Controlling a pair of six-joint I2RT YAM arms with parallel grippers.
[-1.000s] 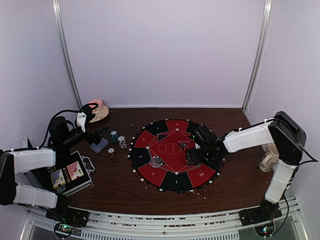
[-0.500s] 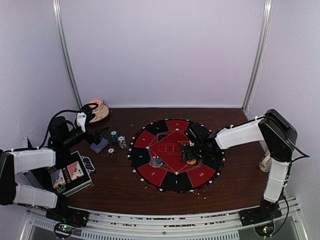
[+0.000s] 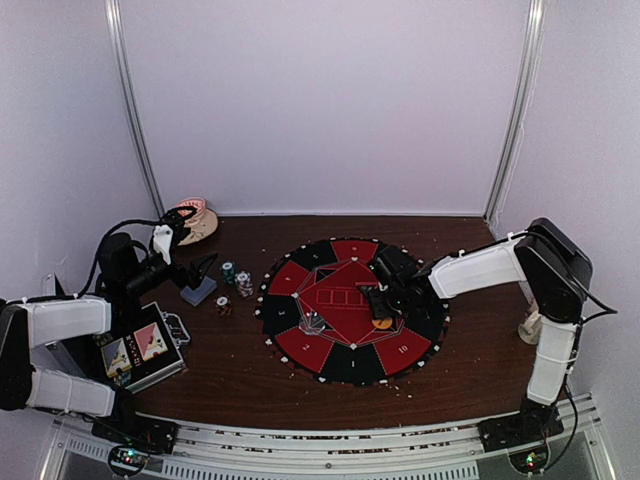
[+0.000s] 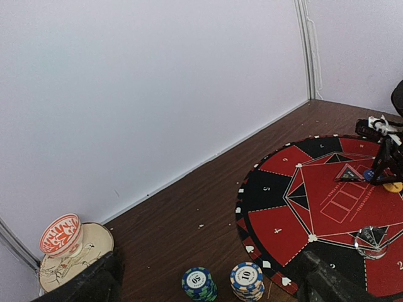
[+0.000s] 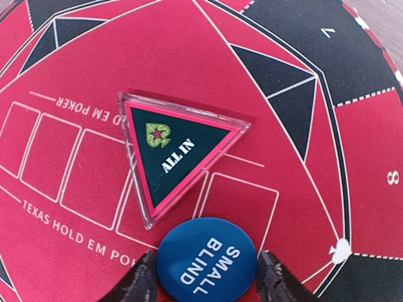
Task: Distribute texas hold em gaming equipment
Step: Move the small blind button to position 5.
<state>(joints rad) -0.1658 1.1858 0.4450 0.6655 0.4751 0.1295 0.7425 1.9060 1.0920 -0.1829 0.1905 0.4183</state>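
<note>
On the round red-and-black poker mat [image 3: 300, 345], my right gripper [image 3: 376, 303] [image 5: 206, 280] is shut on a blue "SMALL BLIND" button [image 5: 206, 258], one fingertip against each side. A triangular "ALL IN" marker [image 5: 176, 148] lies just beyond it. An orange button [image 3: 382, 324] sits beside the gripper. Left of the mat stand a teal chip stack [image 3: 228, 271] [image 4: 199, 284], a white one [image 3: 244, 283] [image 4: 246, 280] and a red one [image 3: 223, 305]. A grey-blue card deck [image 3: 198, 291] lies under my left gripper [image 3: 205, 268], which is open and holds nothing.
A red-and-white cup [image 3: 195, 220] lies on a saucer at the back left corner. The metal case with card pictures [image 3: 140, 345] sits at the front left. A clear round piece [image 3: 313, 322] rests on the mat's left side. A pale object [image 3: 535, 320] stands behind the right arm.
My right gripper moved left across the mat toward its centre and narrowed its jaws onto the blue button. The left arm stayed still.
</note>
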